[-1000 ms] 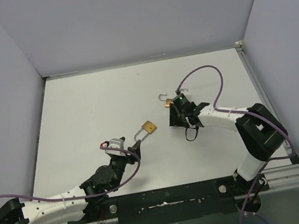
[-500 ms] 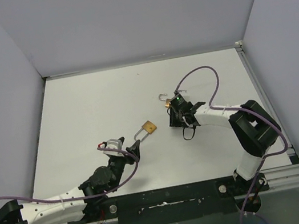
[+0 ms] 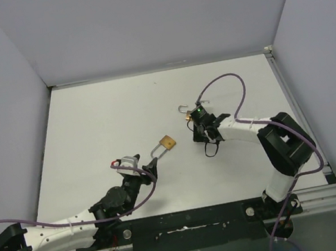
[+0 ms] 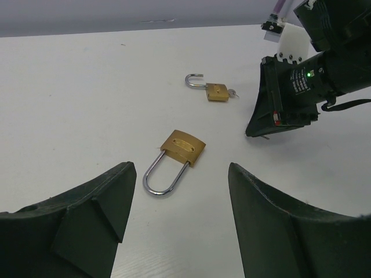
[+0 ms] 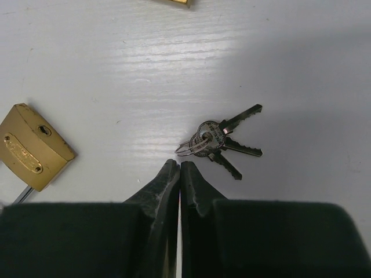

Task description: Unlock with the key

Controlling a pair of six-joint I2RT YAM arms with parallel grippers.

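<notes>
Below, white table (image 3: pixel 102 124) between lilac walls (image 3: pixel 149 18); left claw (image 3: pixel 139 163) agape, right claw (image 5: pixel 179 165) closed, empty, beside keys (image 5: pixel 223 142).

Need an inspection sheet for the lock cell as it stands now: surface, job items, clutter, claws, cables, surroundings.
Surface: white table, matte.
Job's things: closed padlock lies flat mid-table. Open padlock lies beyond it, shackle swung out, a key in it. Keys, three on a ring, lie loose on the table.
Clutter: nothing seen.
Claws: left claw open, empty, facing the closed padlock. Right claw shut, empty, tips just short of the key ring.
Cables: purple cable loops over the right arm and another trails off the left arm; neither lies on the locks.
Surroundings: plain walls on three sides; black rail at the near edge.
</notes>
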